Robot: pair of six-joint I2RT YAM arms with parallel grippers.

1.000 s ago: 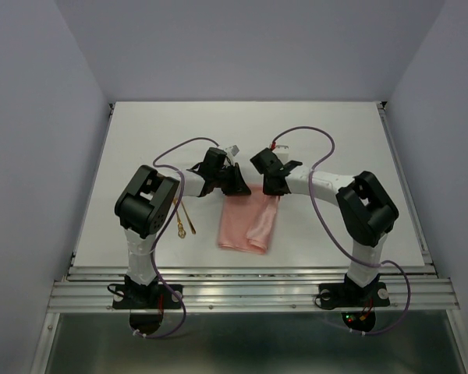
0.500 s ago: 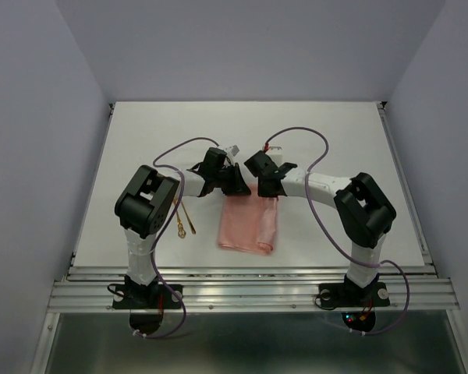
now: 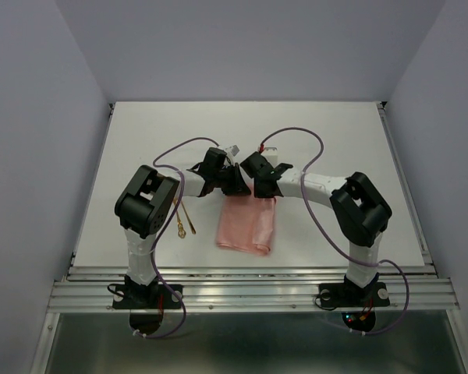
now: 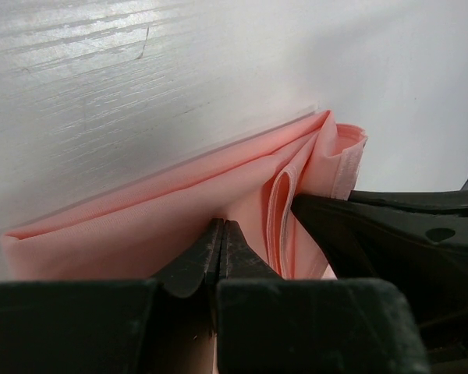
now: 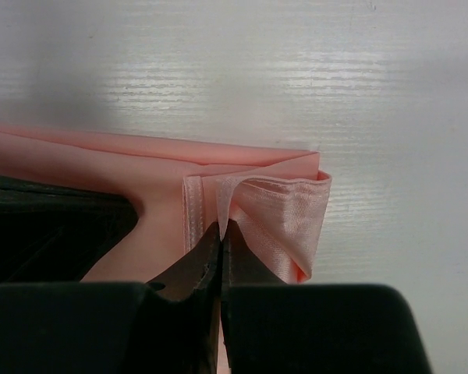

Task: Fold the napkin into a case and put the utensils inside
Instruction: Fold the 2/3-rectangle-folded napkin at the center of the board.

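Observation:
The salmon-pink napkin (image 3: 247,224) lies folded in layers at the table's middle, its far edge under both grippers. My left gripper (image 3: 235,187) is shut, its tips (image 4: 222,226) pinching the napkin (image 4: 140,218) at its far edge. Close to its right, my right gripper (image 3: 261,189) is shut on a hemmed corner flap of the napkin (image 5: 281,210), which stands up from its tips (image 5: 221,227). Two gold utensils (image 3: 182,220) lie side by side left of the napkin, apart from it.
The white table (image 3: 335,140) ends at a metal rail (image 3: 249,274) in front. Grey walls close the back and both sides. Purple cables (image 3: 300,134) loop over both arms. The left arm's elbow (image 3: 146,201) hangs beside the utensils.
My right gripper has shut on the napkin's corner flap and moved left, closer to the left gripper. The napkin's right side has shifted slightly with it. The left gripper has held still.

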